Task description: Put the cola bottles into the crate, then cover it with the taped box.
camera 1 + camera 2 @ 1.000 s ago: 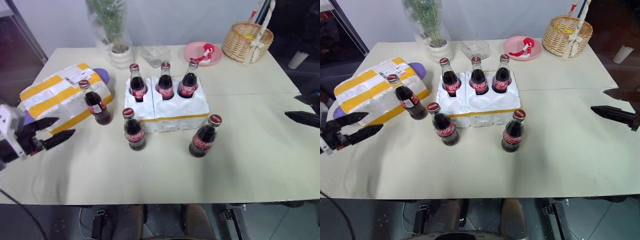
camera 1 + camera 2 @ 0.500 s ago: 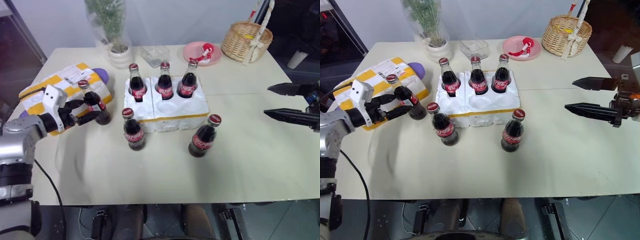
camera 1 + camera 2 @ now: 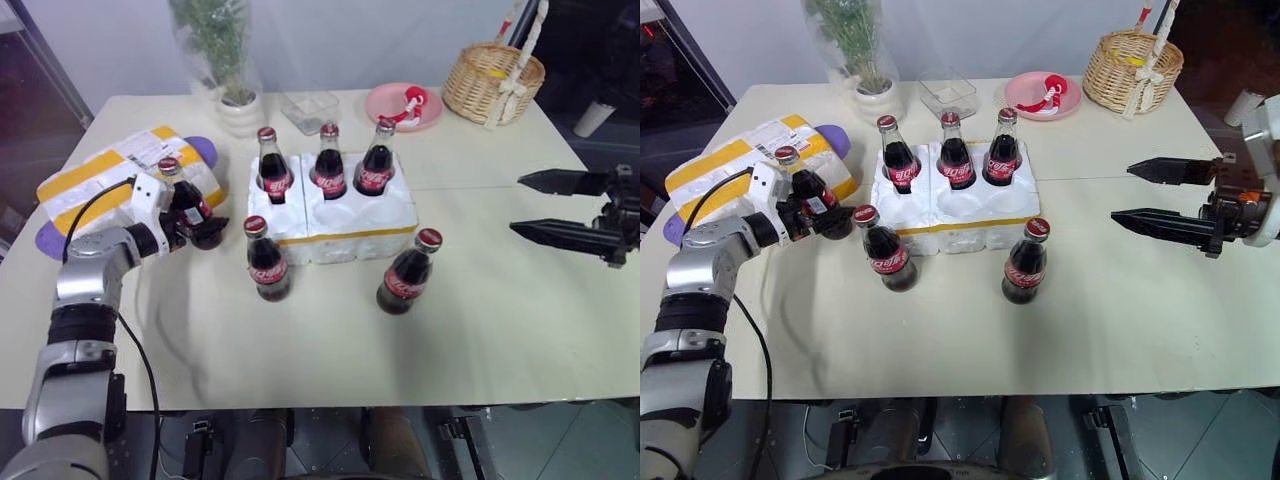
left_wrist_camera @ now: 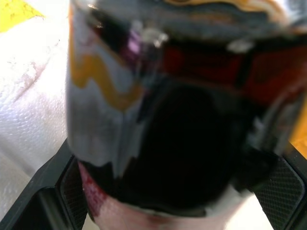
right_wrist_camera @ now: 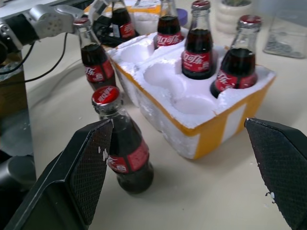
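Three cola bottles [image 3: 329, 163] stand in the crate's [image 3: 345, 223] back wells; two more [image 3: 878, 248] stand on the tabletop [image 3: 480, 310] before it. The left claw [image 3: 830, 215] spreads wide around the sixth bottle [image 3: 810, 193], which stands against the taped box [image 3: 105, 185]. The right claw [image 3: 1140, 195] hangs wide open and empty; a basket [image 3: 493, 80], a pink plate [image 3: 385, 105] and a plant pot [image 3: 242, 112] line the far edge.

Head pair looks down over table [image 3: 480, 330]; wrists close, sharing bottles [image 5: 125, 143].

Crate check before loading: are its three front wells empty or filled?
Empty. The crate holds three cola bottles in back wells; the front wells show bare foam.
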Robot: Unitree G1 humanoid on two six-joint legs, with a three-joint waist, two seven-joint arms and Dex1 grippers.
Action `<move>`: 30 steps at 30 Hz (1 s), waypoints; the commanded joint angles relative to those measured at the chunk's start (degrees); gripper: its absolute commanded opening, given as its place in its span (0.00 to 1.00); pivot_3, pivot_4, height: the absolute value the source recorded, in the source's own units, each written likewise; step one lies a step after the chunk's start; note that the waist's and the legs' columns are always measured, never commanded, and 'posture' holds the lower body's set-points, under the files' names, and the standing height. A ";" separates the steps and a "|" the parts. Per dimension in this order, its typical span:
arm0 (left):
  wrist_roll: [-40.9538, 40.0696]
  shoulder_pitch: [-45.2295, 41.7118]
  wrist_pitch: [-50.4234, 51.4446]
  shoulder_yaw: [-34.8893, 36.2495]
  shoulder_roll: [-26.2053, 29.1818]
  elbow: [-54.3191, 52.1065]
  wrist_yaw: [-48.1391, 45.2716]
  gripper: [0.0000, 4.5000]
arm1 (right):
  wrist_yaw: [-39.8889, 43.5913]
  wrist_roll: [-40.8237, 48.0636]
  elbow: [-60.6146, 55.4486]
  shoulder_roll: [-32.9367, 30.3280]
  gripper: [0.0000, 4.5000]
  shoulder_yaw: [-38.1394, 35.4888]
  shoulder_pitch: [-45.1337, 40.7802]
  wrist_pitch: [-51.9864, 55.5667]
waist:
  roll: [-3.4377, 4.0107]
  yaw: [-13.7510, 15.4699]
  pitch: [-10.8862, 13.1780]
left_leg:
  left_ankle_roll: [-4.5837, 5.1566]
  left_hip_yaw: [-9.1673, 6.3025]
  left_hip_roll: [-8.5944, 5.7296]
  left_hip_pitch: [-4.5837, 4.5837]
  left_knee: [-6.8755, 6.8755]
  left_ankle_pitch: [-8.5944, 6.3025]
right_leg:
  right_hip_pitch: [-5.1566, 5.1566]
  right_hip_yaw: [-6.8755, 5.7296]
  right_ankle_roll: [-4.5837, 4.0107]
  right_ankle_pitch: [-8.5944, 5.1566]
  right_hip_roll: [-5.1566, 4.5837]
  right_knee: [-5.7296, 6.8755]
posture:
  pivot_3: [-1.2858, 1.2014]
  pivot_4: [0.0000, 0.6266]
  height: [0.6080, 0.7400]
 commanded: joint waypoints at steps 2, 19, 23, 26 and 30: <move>-1.39 -1.00 -0.59 1.22 1.28 -1.74 -3.14 0.69 | -0.54 1.51 -1.51 -0.28 1.00 -0.51 -1.52 -0.07 | 0.00 0.06 0.00 | 0.00 0.00 -0.01 0.00 0.01 0.00 | 0.00 0.00 0.00 0.00 -0.01 0.00 | 0.52 0.24 0.98; -11.71 -23.79 22.90 -2.98 5.07 -5.66 -24.96 0.64 | -6.51 3.26 -8.26 2.71 1.00 -4.55 4.75 1.98 | -0.66 0.09 0.39 | -0.03 -0.15 -0.12 -0.13 0.09 0.02 | -0.07 -0.05 0.08 -0.06 -0.04 0.21 | 0.52 0.24 0.98; -9.24 -28.14 19.28 -5.77 1.20 -0.69 -26.71 0.64 | -7.66 3.76 -9.78 3.35 1.00 -6.91 7.73 1.98 | -0.66 -0.18 0.39 | -0.02 -0.15 -0.09 -0.07 0.08 0.02 | -0.07 -0.04 0.10 -0.09 -0.01 0.29 | 0.52 0.24 0.98; -8.43 -30.37 17.79 -6.83 -1.43 2.16 -27.54 0.64 | -8.47 4.39 -10.81 3.57 1.00 -8.83 9.47 2.32 | -0.69 -0.20 0.42 | -0.02 -0.14 -0.09 -0.08 0.09 0.02 | -0.09 -0.03 0.10 -0.09 -0.02 0.29 | 0.52 0.24 0.98; -6.53 -33.60 14.59 -7.82 -4.75 6.80 -27.77 0.64 | -9.32 5.04 -11.91 3.83 1.00 -10.79 11.44 2.79 | -0.72 0.08 0.44 | -0.02 -0.15 -0.09 -0.12 0.10 0.03 | -0.11 -0.03 0.10 -0.09 -0.02 0.29 | 0.52 0.24 0.98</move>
